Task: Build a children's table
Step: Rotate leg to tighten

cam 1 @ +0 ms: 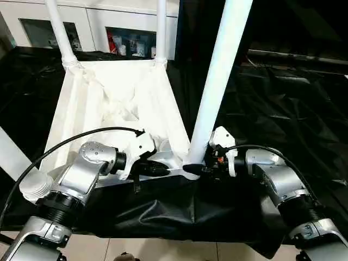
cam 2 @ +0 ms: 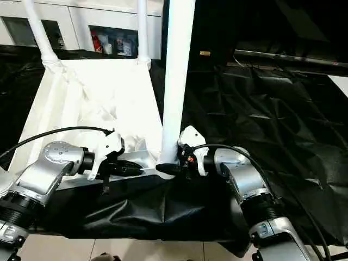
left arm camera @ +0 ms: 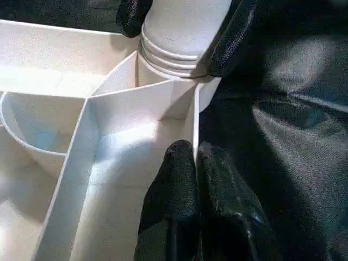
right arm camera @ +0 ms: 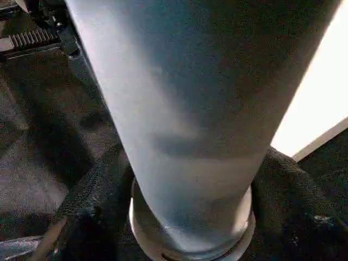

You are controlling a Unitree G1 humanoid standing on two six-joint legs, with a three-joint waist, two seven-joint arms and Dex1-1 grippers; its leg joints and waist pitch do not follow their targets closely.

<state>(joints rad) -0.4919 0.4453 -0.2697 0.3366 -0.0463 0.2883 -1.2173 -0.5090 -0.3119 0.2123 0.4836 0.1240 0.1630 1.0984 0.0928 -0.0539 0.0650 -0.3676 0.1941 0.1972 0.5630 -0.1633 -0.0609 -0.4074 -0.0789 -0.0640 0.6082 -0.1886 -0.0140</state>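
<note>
Black sheeting (cam 1: pixel 283 109) covers the work surface, with a cabinet (cam 1: pixel 109 27) behind. The right gripper (cam 1: pixel 202 168) has its fingers around the base of a leg (cam 1: pixel 217 76), evidently seating it in the near corner socket. The left gripper (cam 1: pixel 163 171), jaws closed, presses on the wall of the top (cam 1: pixel 81 103), apparently steadying it. The top lies underside up; two far legs (cam 1: pixel 58 32) stand fitted.

Black sheet over the worktop, white cabinet at the back.

A crinkled, glossy black sheet (cam 1: pixel 283 109) covers the worktop and hangs over its near edge in folds. Behind stands a white cabinet (cam 1: pixel 98 24) with glass-fronted shelves; small colourful items (cam 1: pixel 126 43) sit inside, too small to make out. Pale floor (cam 1: pixel 163 250) shows below the edge.
</note>
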